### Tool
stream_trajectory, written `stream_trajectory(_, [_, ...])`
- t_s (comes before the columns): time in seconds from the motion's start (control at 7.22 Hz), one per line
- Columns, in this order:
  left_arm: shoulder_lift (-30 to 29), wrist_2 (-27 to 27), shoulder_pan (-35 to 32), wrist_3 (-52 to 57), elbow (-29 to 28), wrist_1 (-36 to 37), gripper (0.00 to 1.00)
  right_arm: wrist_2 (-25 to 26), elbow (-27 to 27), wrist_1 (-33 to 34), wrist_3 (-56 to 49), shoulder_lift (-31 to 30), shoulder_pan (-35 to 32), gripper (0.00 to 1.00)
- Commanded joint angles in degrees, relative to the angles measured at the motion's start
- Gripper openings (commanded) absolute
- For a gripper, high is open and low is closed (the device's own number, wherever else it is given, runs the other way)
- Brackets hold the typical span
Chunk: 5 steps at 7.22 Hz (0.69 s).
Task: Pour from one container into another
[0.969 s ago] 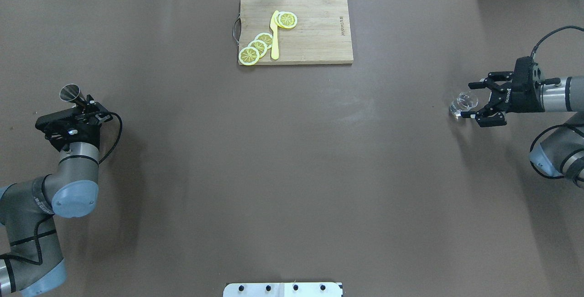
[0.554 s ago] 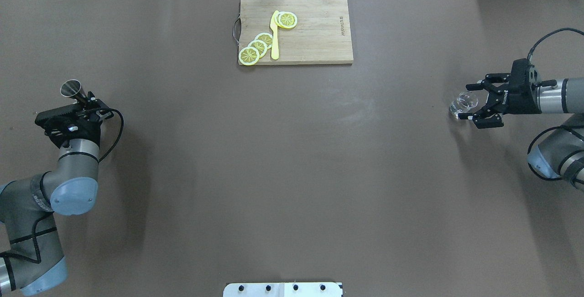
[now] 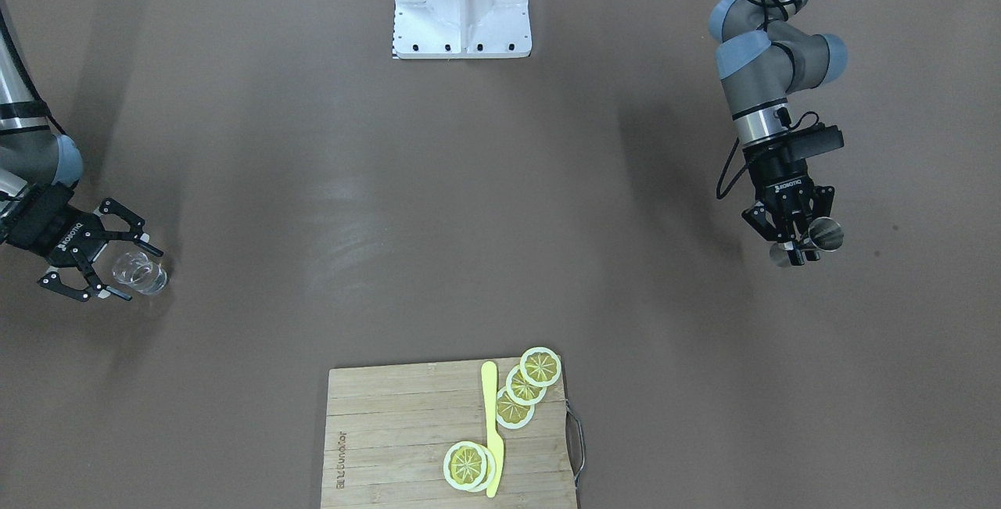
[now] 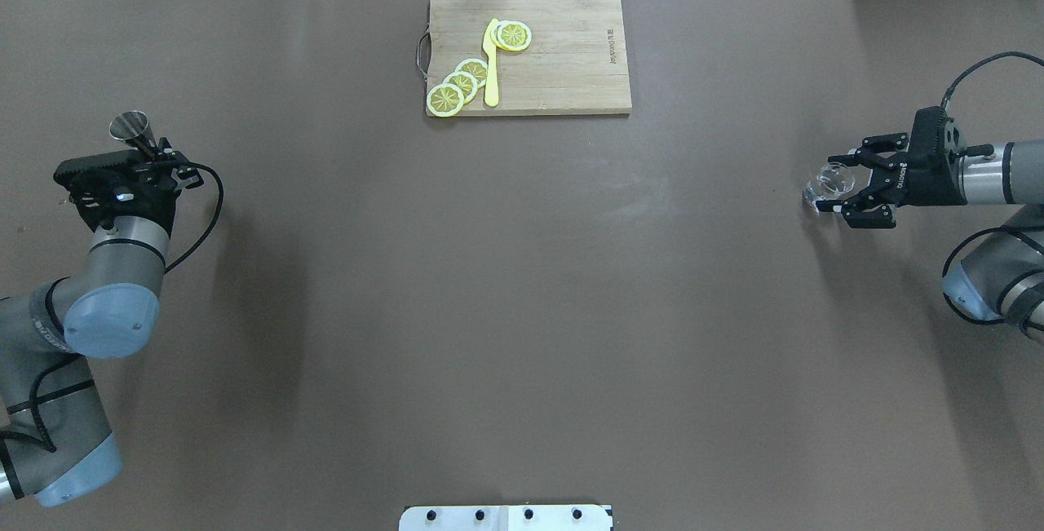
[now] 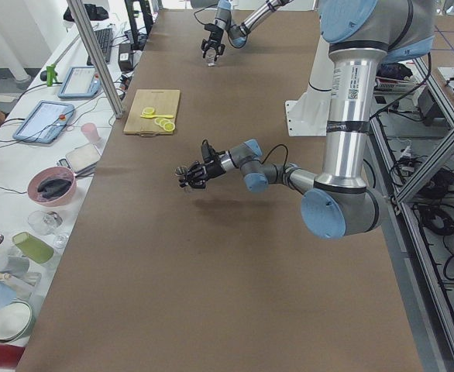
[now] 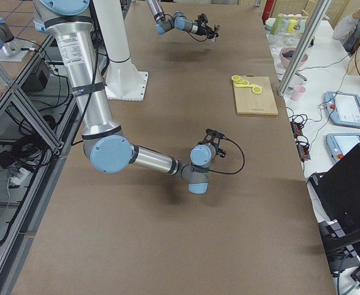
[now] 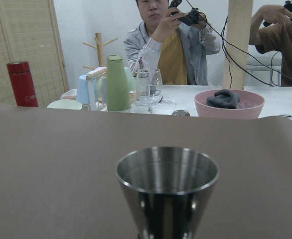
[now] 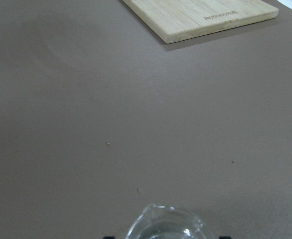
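The steel cup (image 4: 129,125) is held upright, clamped in the left gripper (image 4: 155,160), clear of the table (image 4: 522,286) at its left end. The glass (image 4: 828,183) is stood at the right end, bracketed by the spread right gripper (image 4: 835,181).

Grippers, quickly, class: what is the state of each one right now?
Left gripper: shut on the metal cup.
Right gripper: open, its fingers either side of the glass.
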<state>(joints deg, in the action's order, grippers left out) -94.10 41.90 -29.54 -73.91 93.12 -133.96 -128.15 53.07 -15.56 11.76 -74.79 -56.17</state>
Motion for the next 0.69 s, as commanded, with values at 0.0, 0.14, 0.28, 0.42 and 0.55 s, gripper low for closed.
stream_trajectory(0.0, [-1.17,5.07,-0.61,5.52,0.92,-3.85,0.00,0.00,0.01,0.00,0.01,0.00,0.01,0.74])
stream_trajectory(0.14, [-3.35,6.33,-1.04,8.05,0.93,-3.85,0.00,0.00,0.01,0.00,0.01,0.00,0.01,0.73])
stream_trajectory(0.28, [-9.47,5.82,-1.48,13.90,0.67,-3.51,0.00,0.00,0.01,0.00,0.01,0.00,0.01,0.73])
stream_trajectory(0.42, [-10.57,5.82,-1.31,14.83,0.58,-2.98,0.00,0.00,0.01,0.00,0.01,0.00,0.01,0.73])
stream_trajectory(0.55, [-11.28,6.34,-1.05,15.71,0.58,-3.24,0.00,0.09,0.01,0.00,0.01,0.00,-0.17,0.69])
